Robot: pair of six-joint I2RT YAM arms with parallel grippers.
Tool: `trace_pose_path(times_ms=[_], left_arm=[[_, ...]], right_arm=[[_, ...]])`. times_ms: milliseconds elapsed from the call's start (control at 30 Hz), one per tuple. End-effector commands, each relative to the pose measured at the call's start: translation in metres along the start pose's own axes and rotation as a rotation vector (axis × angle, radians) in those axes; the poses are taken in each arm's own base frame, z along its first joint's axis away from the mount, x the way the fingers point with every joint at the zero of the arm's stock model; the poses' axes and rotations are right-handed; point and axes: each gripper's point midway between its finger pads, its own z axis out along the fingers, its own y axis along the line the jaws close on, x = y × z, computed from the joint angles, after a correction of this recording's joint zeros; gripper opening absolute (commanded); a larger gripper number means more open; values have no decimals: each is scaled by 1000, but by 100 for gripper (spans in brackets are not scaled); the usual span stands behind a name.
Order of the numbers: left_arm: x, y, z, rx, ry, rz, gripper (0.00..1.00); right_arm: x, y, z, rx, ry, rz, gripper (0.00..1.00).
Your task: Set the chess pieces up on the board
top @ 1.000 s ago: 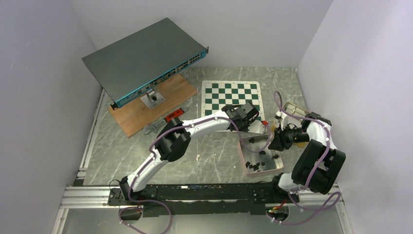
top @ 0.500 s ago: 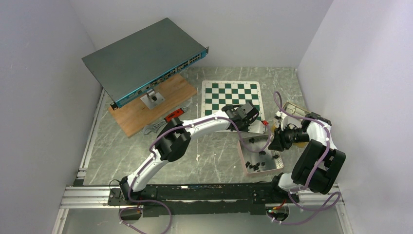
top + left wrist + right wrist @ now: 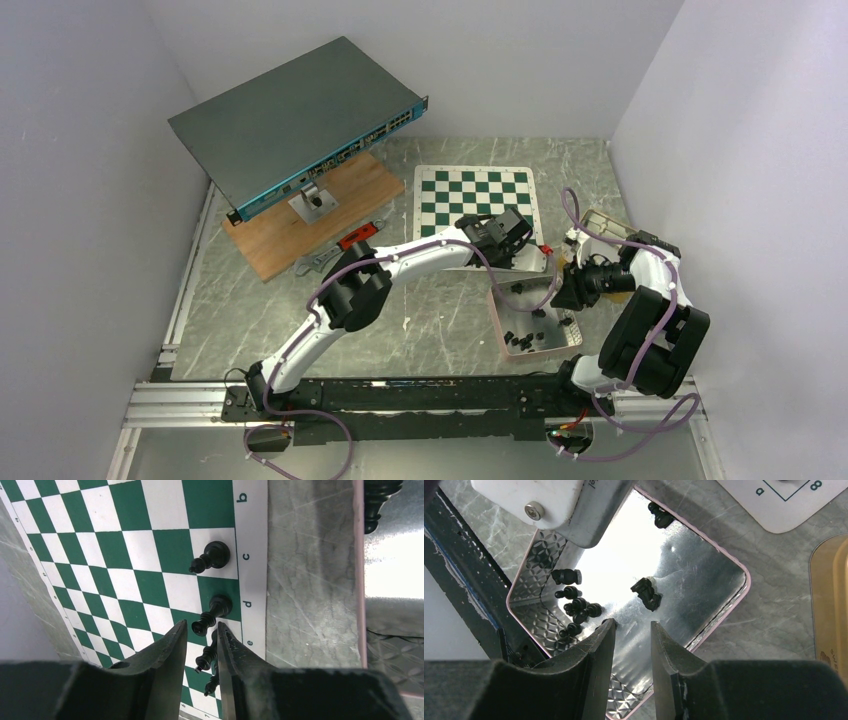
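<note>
Several chess pieces are set upright along the edge row of the board, below the left gripper, whose fingers are slightly spread and pinch nothing. Further pieces are scattered in the tray near the board's right corner, under the right gripper, likewise spread and empty.
</note>
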Motion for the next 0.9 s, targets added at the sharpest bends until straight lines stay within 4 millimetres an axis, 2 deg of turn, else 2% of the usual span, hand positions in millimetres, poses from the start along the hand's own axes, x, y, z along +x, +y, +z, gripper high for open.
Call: trace_pose_path(times_ms=[0,200,367,500,633,733,800,867], left_arm=[[-18,21,-13,-63,-62,-25,35],[-23,31,-26,-97,-77,-37,37],[-34,44,-53,-132,-125,-83,40],[-46,60,-92,-190,-206,-149,47],[-48,66,-133,-234,-280,-230,53],[-46,68,-167,-269,-349,-316,65],[-42,68,-190,-294,-399,-398,72],[-37,65,-214,-294,-457,-479,77]], right_arm=[[-15,-1,-5,-2,-52,-37,34],[-14,-1,-5,-1,-53,-37,34],[-16,-1,-6,5,-55,-45,34],[-20,1,-10,16,-64,-73,34],[-32,7,-22,34,-77,-142,35],[-46,16,-36,37,-86,-226,36],[-58,24,-46,38,-104,-303,40],[-74,33,-55,45,-139,-407,48]])
